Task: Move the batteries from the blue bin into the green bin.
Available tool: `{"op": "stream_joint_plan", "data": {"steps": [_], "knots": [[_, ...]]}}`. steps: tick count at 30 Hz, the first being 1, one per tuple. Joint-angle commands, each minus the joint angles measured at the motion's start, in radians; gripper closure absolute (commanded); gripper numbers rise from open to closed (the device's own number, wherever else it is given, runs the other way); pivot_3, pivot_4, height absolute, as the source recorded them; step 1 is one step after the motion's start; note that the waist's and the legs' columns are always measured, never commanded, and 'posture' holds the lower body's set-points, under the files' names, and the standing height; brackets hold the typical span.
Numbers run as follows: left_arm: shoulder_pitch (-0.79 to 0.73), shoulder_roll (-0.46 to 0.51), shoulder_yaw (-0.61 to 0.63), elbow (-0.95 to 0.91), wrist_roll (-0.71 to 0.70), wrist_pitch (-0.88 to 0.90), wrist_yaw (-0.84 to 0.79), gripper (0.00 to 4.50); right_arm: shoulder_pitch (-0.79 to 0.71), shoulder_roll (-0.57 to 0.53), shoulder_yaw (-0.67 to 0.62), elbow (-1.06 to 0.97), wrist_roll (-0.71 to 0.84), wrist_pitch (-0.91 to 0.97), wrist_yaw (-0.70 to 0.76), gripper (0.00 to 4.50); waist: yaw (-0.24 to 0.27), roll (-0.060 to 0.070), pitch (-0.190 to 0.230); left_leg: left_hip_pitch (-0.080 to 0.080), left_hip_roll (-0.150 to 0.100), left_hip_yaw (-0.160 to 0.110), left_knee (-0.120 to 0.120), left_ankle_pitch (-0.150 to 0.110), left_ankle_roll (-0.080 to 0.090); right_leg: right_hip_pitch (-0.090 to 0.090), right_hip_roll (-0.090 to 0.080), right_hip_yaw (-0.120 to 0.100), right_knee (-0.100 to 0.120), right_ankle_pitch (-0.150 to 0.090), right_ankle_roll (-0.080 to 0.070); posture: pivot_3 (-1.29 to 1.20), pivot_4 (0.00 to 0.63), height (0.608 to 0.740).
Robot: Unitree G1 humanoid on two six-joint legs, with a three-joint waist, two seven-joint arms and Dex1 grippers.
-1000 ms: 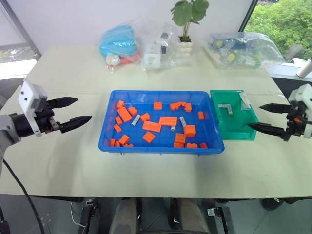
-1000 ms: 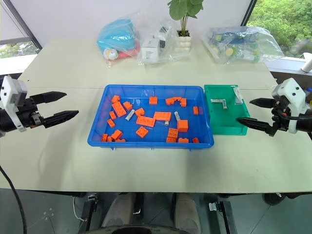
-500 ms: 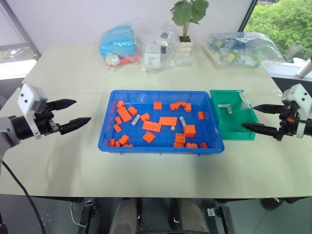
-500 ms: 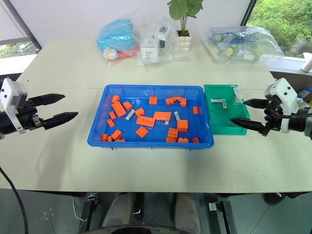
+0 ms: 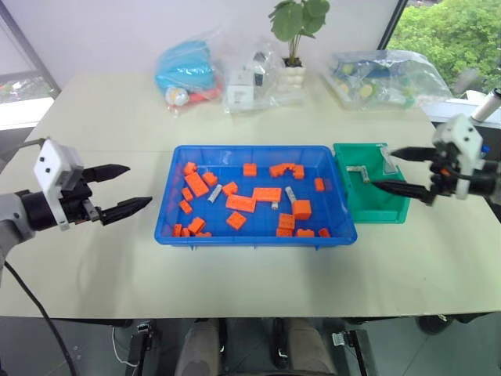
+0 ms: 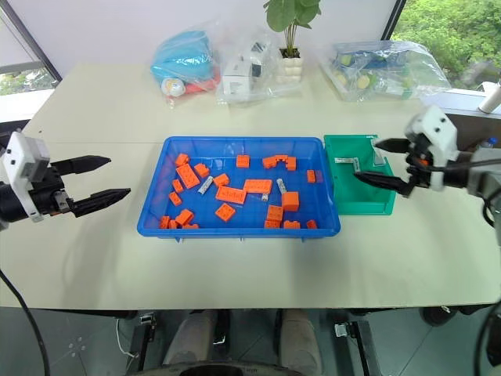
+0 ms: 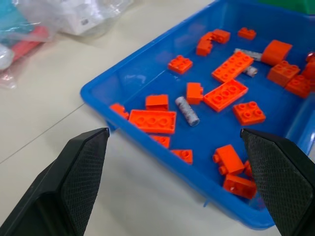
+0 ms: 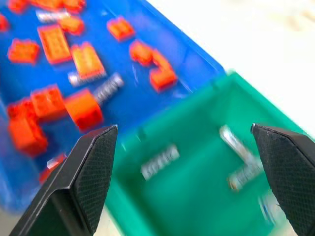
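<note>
The blue bin (image 5: 254,149) sits mid-table, filled with orange bricks (image 5: 241,203) and three small silver batteries (image 5: 215,193) (image 5: 292,193) (image 5: 275,206). The green bin (image 5: 377,207) touches its right side and holds batteries (image 5: 359,171) (image 8: 160,161). My right gripper (image 5: 381,168) hovers open and empty over the green bin's near-right part, pointing toward the blue bin. Left of the blue bin, my left gripper (image 5: 139,186) hangs open and empty above the bare table. In the left wrist view a battery (image 7: 187,111) lies between bricks near the bin's left wall.
Clear plastic bags (image 5: 249,72) (image 5: 383,76), a blue bag (image 5: 186,66) and a potted plant (image 5: 293,31) line the table's far side. Bare tabletop (image 5: 250,274) spreads in front of both bins and to their left.
My right gripper has swung left and forward from beside the green bin to over it, still open. The left gripper has hardly moved.
</note>
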Motion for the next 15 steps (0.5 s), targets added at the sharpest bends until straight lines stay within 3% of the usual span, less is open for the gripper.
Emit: {"op": "stream_joint_plan", "data": {"steps": [1, 8, 15], "knots": [[0.012, 0.007, 0.009, -0.062, -0.044, 0.012, -0.031, 0.00, -0.127, 0.116, 0.101, -0.103, 0.005, 0.098, -0.078, 0.05, -0.007, 0.000, 0.000, 0.000, 0.000, 0.000, 0.000, 0.000, 0.000, 0.000, 0.000, 0.000, 0.001, 0.000, 0.000, 0.00, 0.150, 0.736], [-0.021, 0.007, -0.032, -0.084, -0.049, 0.014, -0.040, 0.00, -0.312, 0.443, 0.330, -0.109, -0.074, 0.236, -0.249, 0.05, -0.005, 0.000, 0.000, -0.001, 0.000, 0.000, 0.000, 0.000, 0.000, -0.001, 0.001, 0.000, 0.002, 0.001, 0.002, 0.00, 0.150, 0.736], [-0.047, 0.004, -0.047, -0.062, -0.033, 0.006, -0.031, 0.00, -0.373, 0.729, 0.458, 0.020, -0.164, 0.309, -0.420, 0.05, -0.005, -0.001, 0.000, -0.002, -0.001, 0.001, 0.000, 0.000, 0.000, 0.000, 0.001, -0.001, 0.002, 0.002, 0.004, 0.00, 0.150, 0.736]]}}
